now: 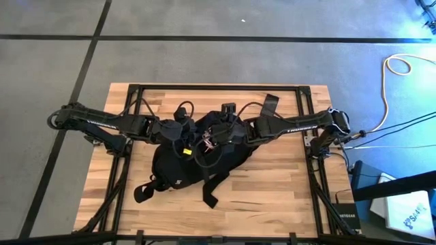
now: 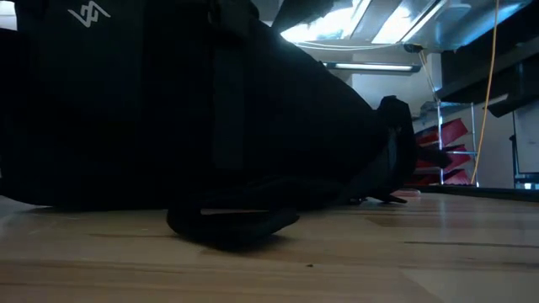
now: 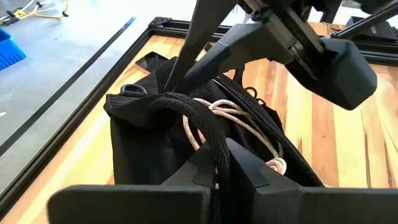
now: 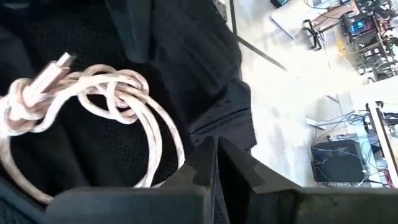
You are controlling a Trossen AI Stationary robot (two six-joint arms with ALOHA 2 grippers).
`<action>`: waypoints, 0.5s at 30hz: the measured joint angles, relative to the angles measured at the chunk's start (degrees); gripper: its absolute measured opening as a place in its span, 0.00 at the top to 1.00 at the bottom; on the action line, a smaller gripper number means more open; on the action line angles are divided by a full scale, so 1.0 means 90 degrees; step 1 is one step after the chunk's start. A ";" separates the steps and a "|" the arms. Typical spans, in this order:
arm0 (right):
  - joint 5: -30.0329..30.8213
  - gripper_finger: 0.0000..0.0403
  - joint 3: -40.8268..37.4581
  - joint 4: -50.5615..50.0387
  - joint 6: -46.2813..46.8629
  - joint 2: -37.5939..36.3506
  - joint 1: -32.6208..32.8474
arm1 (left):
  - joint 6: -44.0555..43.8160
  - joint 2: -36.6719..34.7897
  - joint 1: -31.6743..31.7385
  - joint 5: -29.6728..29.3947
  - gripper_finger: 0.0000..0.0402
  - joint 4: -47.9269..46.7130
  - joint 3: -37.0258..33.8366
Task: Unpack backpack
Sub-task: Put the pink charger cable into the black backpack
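The black backpack (image 1: 197, 163) lies on the wooden table with its open top toward the far side; in the low view its side (image 2: 168, 109) fills the picture. A coiled pinkish-white cable (image 4: 93, 99) lies in the opening on black mesh. My left gripper (image 3: 219, 168) comes from the left and is shut on a black strap at the backpack's top. My right gripper (image 4: 216, 158) comes from the right, shut, its fingers (image 3: 180, 68) slanting down into the opening beside the cable (image 3: 230, 121). My left gripper pinches the backpack's black strap loop (image 3: 211, 146) between its two fingers, at the top of the pack. The strap arches up from the pack's edge and runs down between the fingers. The pack's body rests on the table. My right gripper's shut fingers sit in the opening next to a cable loop (image 4: 177, 155); whether they touch cable or fabric I cannot tell.
A flat black strap end sticks out beyond the backpack, toward the far right. The backpack's shoulder straps (image 1: 211, 194) trail toward the near edge. Black frame rails (image 1: 310, 163) border the table.
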 joint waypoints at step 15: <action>-0.0710 1.00 -0.0345 0.0050 0.0135 0.0056 0.0007 | -0.0002 0.0000 -0.0001 -0.0002 0.99 -0.0002 0.0000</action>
